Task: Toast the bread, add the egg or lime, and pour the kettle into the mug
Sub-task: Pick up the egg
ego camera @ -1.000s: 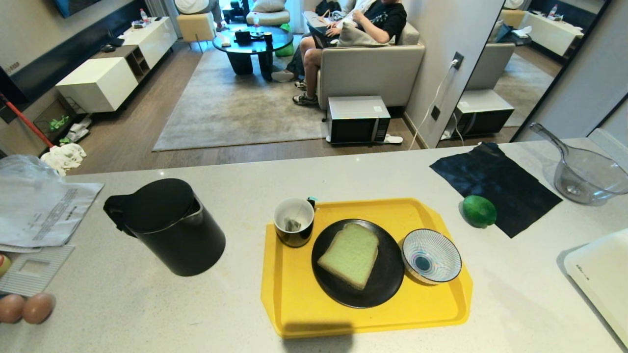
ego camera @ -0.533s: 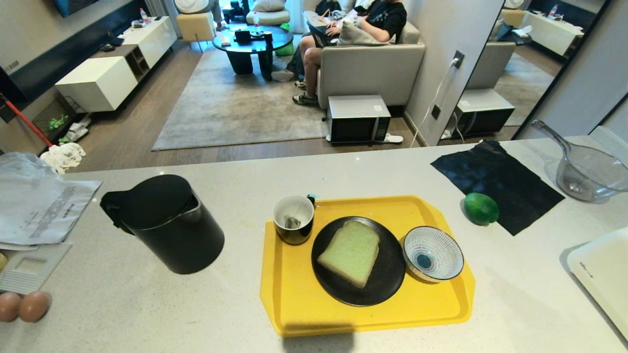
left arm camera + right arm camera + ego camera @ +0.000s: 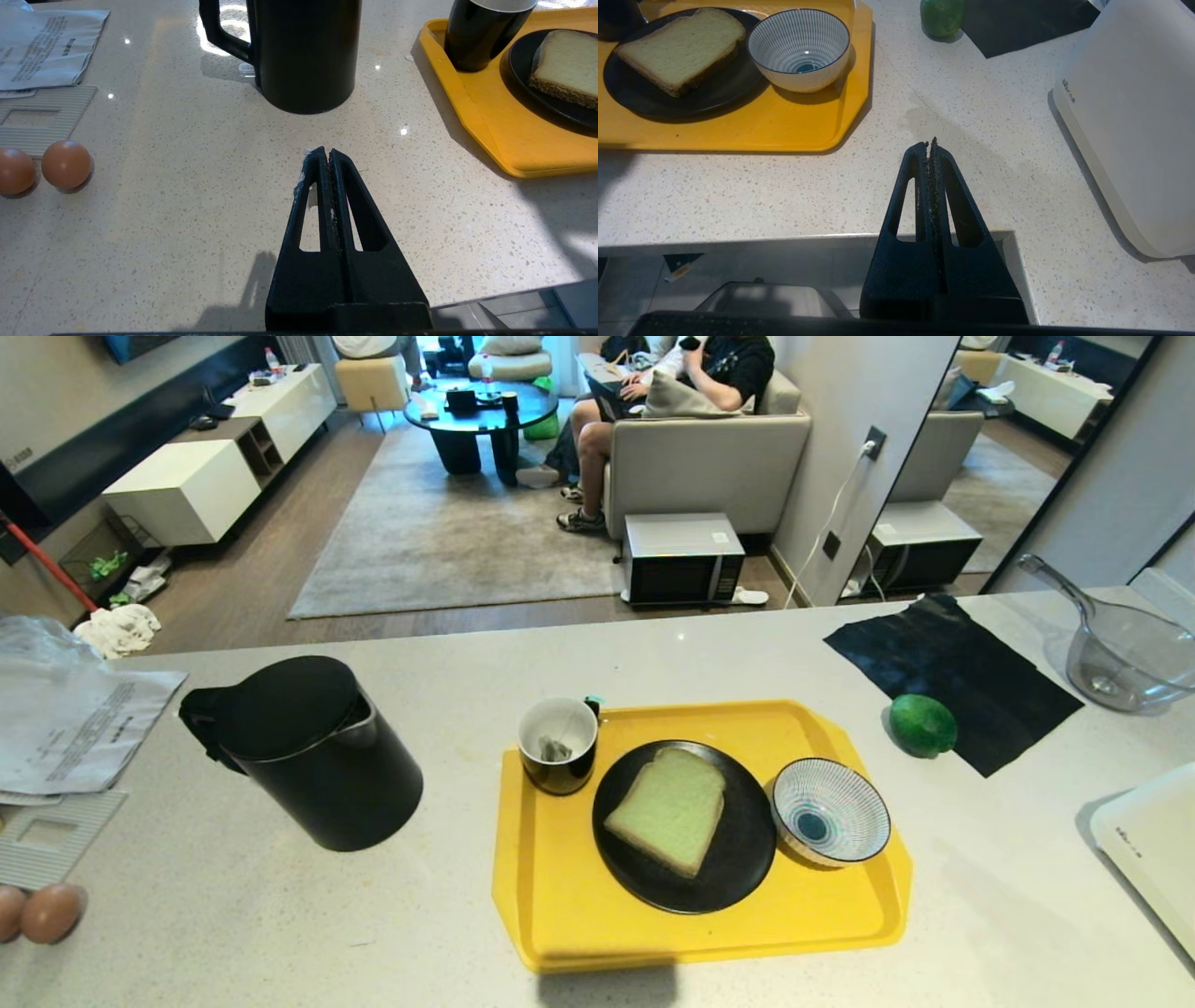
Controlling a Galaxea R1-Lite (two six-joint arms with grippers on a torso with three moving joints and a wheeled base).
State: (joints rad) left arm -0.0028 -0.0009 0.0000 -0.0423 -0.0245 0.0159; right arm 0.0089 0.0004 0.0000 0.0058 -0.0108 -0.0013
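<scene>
Fingers of both the left gripper (image 3: 325, 156) and right gripper (image 3: 929, 145) are pressed closed, empty, low over the bench (image 3: 448, 915); only the head view has shifted; bread (image 3: 668, 808) lies untouched on its black plate (image 3: 738, 868); toasting not begun.

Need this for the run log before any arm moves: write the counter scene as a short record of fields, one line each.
bread: one slice lying on the black plate
mug: on the yellow tray, a tea bag inside
bowl: striped bowl on the tray beside the plate, holding nothing
kettle: upright on the counter, left of the tray, lid shut
lime: on the counter at the black cloth's edge
left gripper: shut, holding nothing, above bare counter
right gripper: shut, holding nothing, near the counter's front edge
</scene>
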